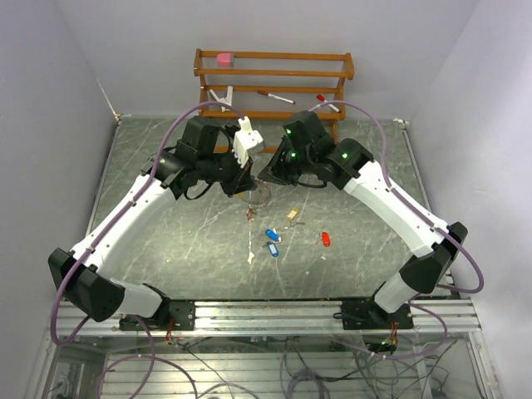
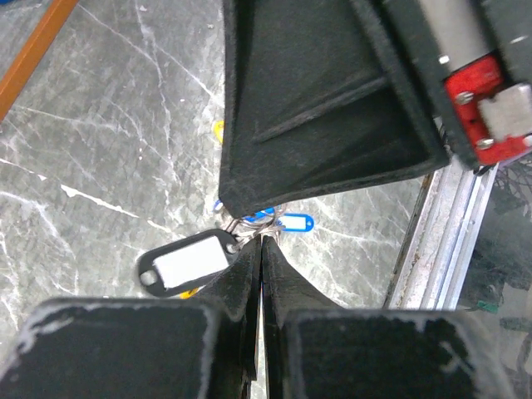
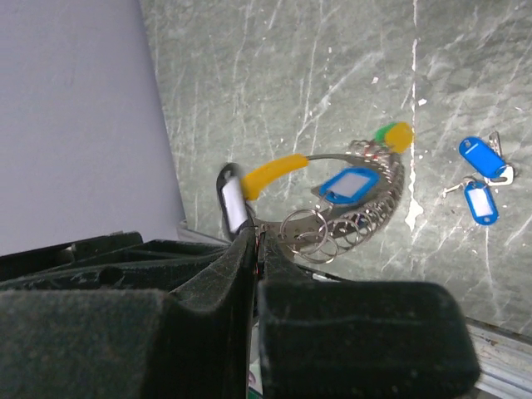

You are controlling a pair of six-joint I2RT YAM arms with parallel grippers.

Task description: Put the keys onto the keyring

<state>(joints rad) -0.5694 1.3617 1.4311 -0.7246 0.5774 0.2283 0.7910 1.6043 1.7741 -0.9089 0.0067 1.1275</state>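
Right wrist view: right pincer (image 3: 256,235) tight on the keyring (image 3: 329,156).

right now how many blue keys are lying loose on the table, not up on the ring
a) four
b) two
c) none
b: one blue key and a second blue key lie close together on the table, apart from the ring; a third blue tag hangs up at the ring, not on the table.
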